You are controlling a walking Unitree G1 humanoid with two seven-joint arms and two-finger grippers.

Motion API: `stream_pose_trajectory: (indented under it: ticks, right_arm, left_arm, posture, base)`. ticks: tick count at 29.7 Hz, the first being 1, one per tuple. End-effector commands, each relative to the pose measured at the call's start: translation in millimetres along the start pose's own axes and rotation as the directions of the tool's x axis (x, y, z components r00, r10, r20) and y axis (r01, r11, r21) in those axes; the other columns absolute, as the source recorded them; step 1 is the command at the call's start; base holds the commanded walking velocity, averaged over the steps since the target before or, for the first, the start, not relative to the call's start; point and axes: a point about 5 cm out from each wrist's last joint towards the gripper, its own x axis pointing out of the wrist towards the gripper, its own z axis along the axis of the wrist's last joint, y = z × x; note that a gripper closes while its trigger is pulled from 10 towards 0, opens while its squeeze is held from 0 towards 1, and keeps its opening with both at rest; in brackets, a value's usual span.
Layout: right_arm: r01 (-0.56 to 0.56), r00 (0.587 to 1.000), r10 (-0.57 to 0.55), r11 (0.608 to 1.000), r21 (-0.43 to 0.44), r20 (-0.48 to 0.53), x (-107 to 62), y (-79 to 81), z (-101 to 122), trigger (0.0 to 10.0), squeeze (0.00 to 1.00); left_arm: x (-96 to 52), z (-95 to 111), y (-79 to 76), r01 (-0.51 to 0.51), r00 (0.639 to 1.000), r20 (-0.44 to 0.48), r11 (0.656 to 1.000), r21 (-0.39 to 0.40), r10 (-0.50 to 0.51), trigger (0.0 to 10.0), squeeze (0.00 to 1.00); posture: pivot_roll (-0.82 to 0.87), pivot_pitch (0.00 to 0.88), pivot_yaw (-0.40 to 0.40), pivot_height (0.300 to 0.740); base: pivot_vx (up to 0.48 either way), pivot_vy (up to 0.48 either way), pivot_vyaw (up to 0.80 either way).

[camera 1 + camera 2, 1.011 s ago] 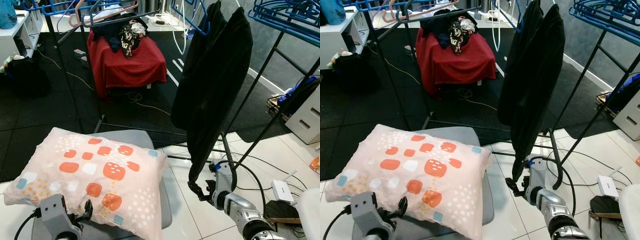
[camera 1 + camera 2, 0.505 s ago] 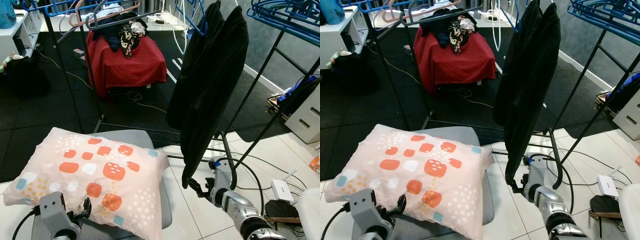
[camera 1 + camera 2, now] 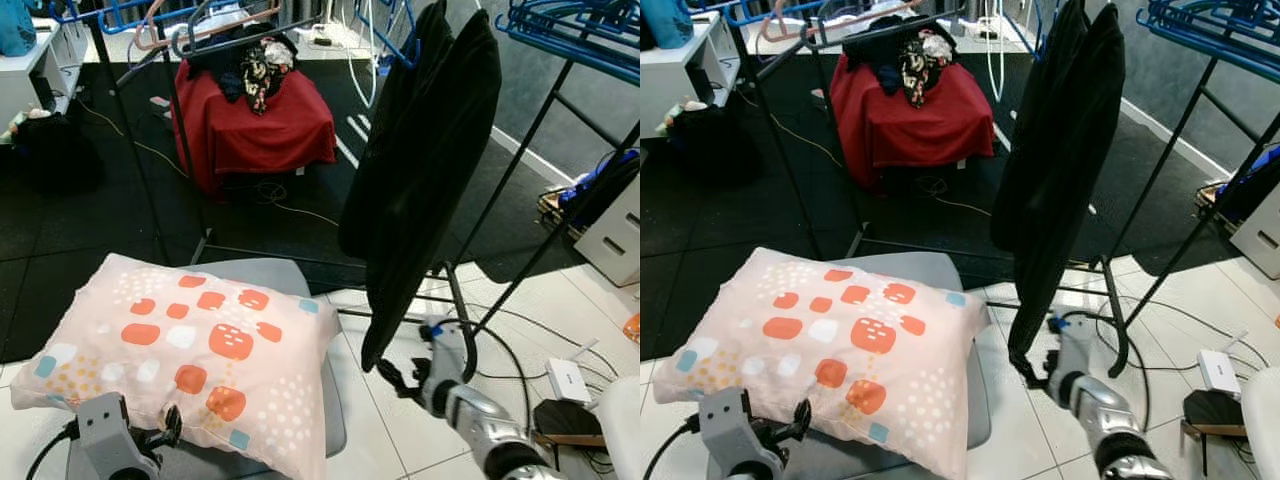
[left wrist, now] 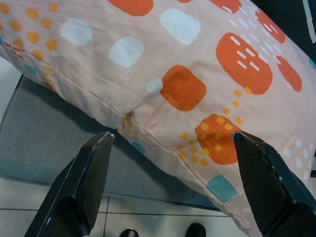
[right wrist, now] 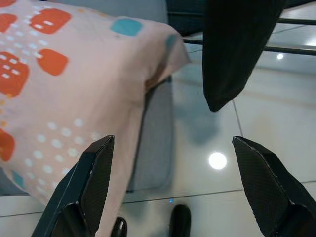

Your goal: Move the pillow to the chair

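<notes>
The pale pink pillow with orange squares (image 3: 190, 350) covers the grey padded chair seat (image 3: 965, 400), overhanging its front edge. Left gripper (image 4: 173, 143) and right gripper (image 5: 170, 143) are spread wide, apparently holding nothing. No legible writing.

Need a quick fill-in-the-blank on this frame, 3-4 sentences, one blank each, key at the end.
1. The pillow lies on the seat of a ____ chair.
2. The left hand, near the pillow's edge, has its fingers ____.
3. The garment hanging on the rack beside the right hand is ____ in colour.
4. The armchair at the back, piled with clothes, is covered in ____ cloth.

Missing words: grey; open; black; red
</notes>
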Motion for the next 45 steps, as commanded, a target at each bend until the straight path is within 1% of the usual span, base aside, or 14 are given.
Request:
stream_pose_trajectory:
  ticks: [1, 6, 8, 10, 13, 20, 22, 25, 29, 36, 38, 39, 45]
  right_arm:
    - [-0.001, 1.000, 0.001, 1.000, 0.018, -0.002, -2.7, -2.2, -2.4, 10.0, 0.00]
    - [-0.002, 1.000, 0.002, 1.000, 0.017, -0.004, -3.0, -2.3, -2.9, 10.0, 0.00]
    - [-0.005, 1.000, 0.005, 1.000, 0.016, -0.002, -1.5, 0.1, -2.0, 10.0, 0.00]
    - [-0.014, 1.000, 0.014, 1.000, 0.014, 0.005, 1.6, 7.1, 0.3, 10.0, 0.00]
    - [-0.026, 1.000, 0.026, 1.000, 0.012, 0.014, 2.0, 12.5, 2.0, 10.0, 0.00]
    - [-0.034, 0.999, 0.034, 0.999, 0.009, 0.017, -0.7, 13.5, 1.4, 10.0, 0.00]
    - [-0.026, 1.000, 0.026, 1.000, 0.012, 0.007, -4.8, 4.5, -2.0, 10.0, 0.00]
    - [-0.022, 1.000, 0.022, 1.000, 0.014, 0.003, -6.0, 2.1, -2.8, 10.0, 0.00]
    - [0.004, 1.000, -0.004, 1.000, 0.023, -0.019, -7.6, -7.0, -3.7, 10.0, 0.00]
    - [0.013, 1.000, -0.013, 1.000, 0.025, -0.026, -8.1, -9.1, -3.5, 10.0, 0.00]
    - [0.016, 0.999, -0.015, 1.000, 0.026, -0.029, -8.2, -10.2, -3.5, 10.0, 0.00]
    - [0.016, 0.999, -0.016, 1.000, 0.023, -0.031, -8.4, -11.8, -2.6, 10.0, 0.00]
    - [0.018, 0.999, -0.017, 1.000, 0.020, -0.029, -8.6, -14.5, -0.5, 10.0, 0.00]
  left_arm:
    - [-2.8, -2.6, 0.4, 0.001, 1.000, -0.002, 1.000, 0.001, -0.001, 10.0, 0.00]
    - [-3.0, -2.4, 0.2, 0.002, 1.000, 0.000, 1.000, 0.000, -0.002, 10.0, 0.00]
    - [-2.9, -2.3, 0.4, 0.002, 1.000, 0.000, 1.000, 0.000, -0.002, 10.0, 0.00]
    - [-2.7, -2.2, 1.2, 0.002, 1.000, 0.000, 1.000, 0.000, -0.002, 10.0, 0.00]
    - [-2.6, -2.5, 2.0, 0.002, 1.000, -0.001, 1.000, 0.001, -0.002, 10.0, 0.00]
    - [-3.0, -3.5, 1.8, 0.003, 1.000, -0.002, 1.000, -0.002, -0.003, 10.0, 0.00]
    - [-5.5, -4.8, -0.4, 0.005, 1.000, -0.002, 1.000, -0.007, -0.005, 10.0, 0.00]
    - [-7.0, -4.3, -1.9, 0.007, 1.000, 0.001, 1.000, -0.008, -0.007, 10.0, 0.00]
    - [-14.5, 2.5, -10.2, 0.019, 1.000, 0.019, 1.000, -0.008, -0.019, 10.0, 0.00]
    - [-16.4, 4.3, -12.6, 0.025, 0.999, 0.024, 1.000, -0.007, -0.025, 10.0, 0.00]
    - [-16.7, 4.3, -13.6, 0.026, 0.999, 0.025, 1.000, -0.007, -0.026, 10.0, 0.00]
    - [-16.4, 4.5, -15.6, 0.021, 0.999, 0.024, 1.000, -0.001, -0.021, 10.0, 0.00]
    - [-16.0, 5.5, -19.0, 0.004, 1.000, 0.025, 1.000, 0.009, -0.004, 10.0, 0.00]
  posture:
    - [0.00, 0.088, -0.102, 0.740]
    - [0.00, 0.091, -0.103, 0.740]
    - [0.00, 0.091, -0.102, 0.740]
    - [0.00, 0.089, -0.101, 0.740]
    - [0.00, 0.086, -0.101, 0.740]
    - [0.00, 0.080, -0.102, 0.740]
    - [0.00, 0.058, -0.099, 0.740]
    - [0.00, 0.056, -0.098, 0.740]
    - [0.00, 0.066, -0.098, 0.740]
    - [0.00, 0.072, -0.101, 0.740]
    - [0.00, 0.069, -0.108, 0.740]
    - [-0.02, 0.064, -0.129, 0.740]
    - [-0.05, 0.068, -0.137, 0.740]
  base:
    - [0.000, 0.000, 0.00]
    - [0.000, 0.000, 0.00]
    - [0.000, 0.000, 0.00]
    - [0.000, 0.000, 0.00]
    - [0.000, 0.000, 0.00]
    - [0.000, 0.000, 0.00]
    - [0.000, 0.000, 0.00]
    - [0.000, 0.000, 0.00]
    - [0.000, 0.000, 0.00]
    - [0.000, 0.000, 0.00]
    - [0.000, 0.000, 0.00]
    - [0.000, 0.000, 0.00]
    - [0.000, 0.000, 0.00]
